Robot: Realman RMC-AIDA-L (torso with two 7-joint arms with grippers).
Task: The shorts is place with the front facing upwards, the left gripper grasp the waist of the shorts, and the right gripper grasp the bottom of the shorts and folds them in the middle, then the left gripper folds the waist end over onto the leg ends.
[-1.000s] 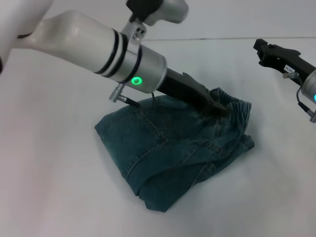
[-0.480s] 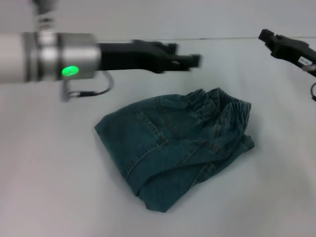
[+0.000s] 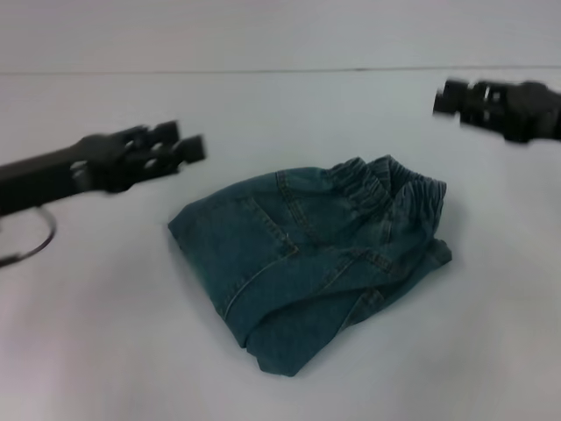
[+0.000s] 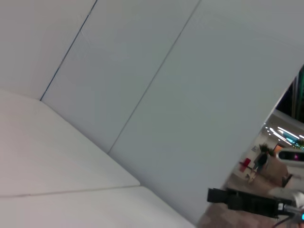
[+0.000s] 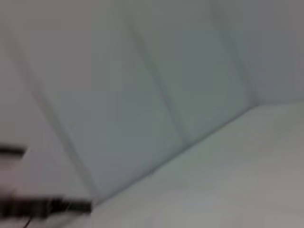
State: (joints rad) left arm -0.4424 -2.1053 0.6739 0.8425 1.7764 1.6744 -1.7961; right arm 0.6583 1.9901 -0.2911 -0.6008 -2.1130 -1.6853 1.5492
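The blue denim shorts [image 3: 302, 263] lie folded in a compact bundle in the middle of the white table [image 3: 96, 342]. Their gathered elastic waist [image 3: 399, 182] rests on top at the bundle's far right side. I cannot make out the leg ends clearly within the folds. My left gripper [image 3: 186, 146] hovers to the left of the shorts, apart from them, open and holding nothing. My right gripper [image 3: 445, 99] hangs at the far right, well clear of the cloth. The left wrist view shows only the right gripper [image 4: 237, 200] far off. The right wrist view shows the left gripper [image 5: 52, 207] as a dark blur.
The table's far edge meets a pale wall [image 3: 280, 35]. Bare white tabletop surrounds the shorts on every side. Both wrist views show mostly wall panels and table surface.
My left gripper has let go of the waist, lifted off the shorts and swung away to the left. The shorts stay folded where they lay. The right gripper has risen and moved sideways.
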